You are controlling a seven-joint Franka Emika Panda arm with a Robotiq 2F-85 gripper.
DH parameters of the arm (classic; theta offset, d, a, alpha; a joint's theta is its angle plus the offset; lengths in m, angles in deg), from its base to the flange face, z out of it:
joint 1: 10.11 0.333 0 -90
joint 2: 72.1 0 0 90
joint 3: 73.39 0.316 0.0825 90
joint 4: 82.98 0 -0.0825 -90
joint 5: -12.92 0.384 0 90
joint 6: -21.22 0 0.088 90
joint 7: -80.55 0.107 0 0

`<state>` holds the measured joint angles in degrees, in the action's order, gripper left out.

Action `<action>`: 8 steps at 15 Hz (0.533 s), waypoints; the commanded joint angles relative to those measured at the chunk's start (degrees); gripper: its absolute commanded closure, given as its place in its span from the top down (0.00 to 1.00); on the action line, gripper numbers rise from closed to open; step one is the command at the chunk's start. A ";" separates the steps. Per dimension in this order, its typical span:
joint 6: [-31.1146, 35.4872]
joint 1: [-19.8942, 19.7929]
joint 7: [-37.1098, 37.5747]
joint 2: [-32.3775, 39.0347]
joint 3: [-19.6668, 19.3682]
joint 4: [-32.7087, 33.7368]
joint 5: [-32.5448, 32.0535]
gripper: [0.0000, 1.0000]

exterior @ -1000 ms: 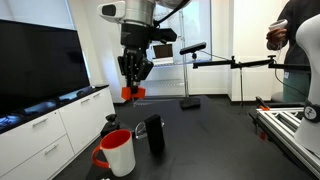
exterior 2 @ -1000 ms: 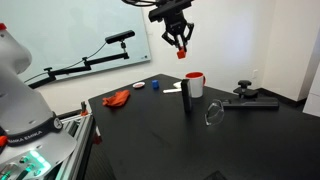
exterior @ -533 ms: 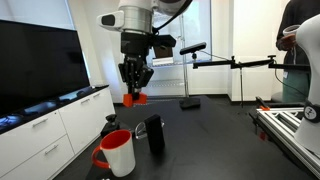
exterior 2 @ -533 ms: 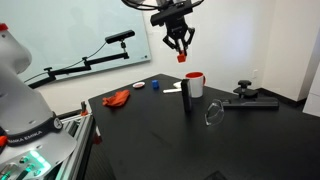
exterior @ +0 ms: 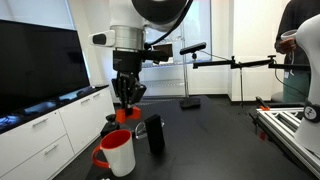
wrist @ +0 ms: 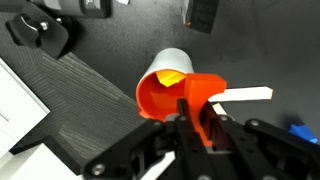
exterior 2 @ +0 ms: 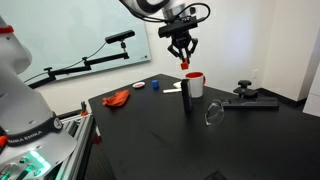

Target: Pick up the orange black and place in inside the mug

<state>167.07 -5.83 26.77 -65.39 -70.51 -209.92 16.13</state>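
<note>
My gripper [exterior: 124,108] is shut on the orange block [exterior: 122,114] and holds it in the air just above the mug [exterior: 117,153], which is white outside, red inside and has a red handle. In an exterior view the gripper [exterior 2: 184,60] holds the block [exterior 2: 184,65] a little above the mug's rim [exterior 2: 195,76]. In the wrist view the block [wrist: 208,92] sits between the jaws [wrist: 200,125], over the edge of the mug's open mouth [wrist: 158,97].
A black block [exterior: 154,135] stands right beside the mug, also in an exterior view [exterior 2: 186,100]. An orange-red object [exterior 2: 118,97], a small blue piece [exterior 2: 140,86], a white strip [exterior 2: 172,88], a pair of clear glasses [exterior 2: 212,115] and a black tool [exterior 2: 250,98] lie on the black table [exterior 2: 150,140].
The gripper has come down with the orange block, from high above the table to just over the mug. Its hold on the block is unchanged.
</note>
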 commanded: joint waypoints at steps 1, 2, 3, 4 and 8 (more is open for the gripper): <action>0.52 -1.28 -1.03 2.62 1.81 3.66 1.13 0.04; 0.48 -1.39 -0.91 3.59 2.05 4.51 0.92 0.04; 0.33 -1.50 -0.55 4.35 2.20 5.14 0.61 0.04; 0.36 -1.72 -0.48 5.04 2.39 5.68 0.52 0.04; 0.20 -2.85 -0.22 7.54 2.73 8.07 0.40 0.04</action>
<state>167.75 -6.96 26.76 -59.20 -69.15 -204.80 16.13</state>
